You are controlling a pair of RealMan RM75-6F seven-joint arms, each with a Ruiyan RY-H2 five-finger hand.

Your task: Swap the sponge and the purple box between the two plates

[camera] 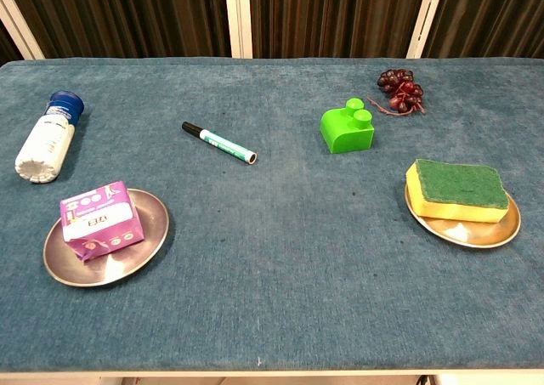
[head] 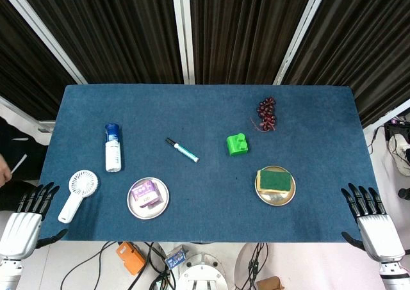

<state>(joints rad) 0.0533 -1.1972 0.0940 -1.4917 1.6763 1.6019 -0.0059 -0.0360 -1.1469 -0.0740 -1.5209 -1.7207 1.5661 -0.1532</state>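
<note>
Your left hand [head: 22,223] is hovering off the near left corner of the blue table [head: 205,120], fingers spread and holding nothing; your right hand [head: 373,221] is doing the same off the near right corner, released, fingers apart; only the head view is showing them. The purple box [camera: 100,219] is lying on the left plate [camera: 144,247], a silver one, toward its left side; the sponge [camera: 459,189], green on top and yellow beneath, is sitting on the right plate [camera: 476,229], covering most of it; the two plates are standing well apart along the near side of the table.

Between them and farther back you are looking at a green block [camera: 347,127] and a marker [camera: 218,143] lying at a slant; a bunch of dark grapes [camera: 401,90] is resting beyond the block, toward the right. A white bottle with a blue cap [camera: 49,138] is lying on its side behind the left plate; a small white fan [head: 78,193] is lying just left of that plate, near your left hand but not touching it.
</note>
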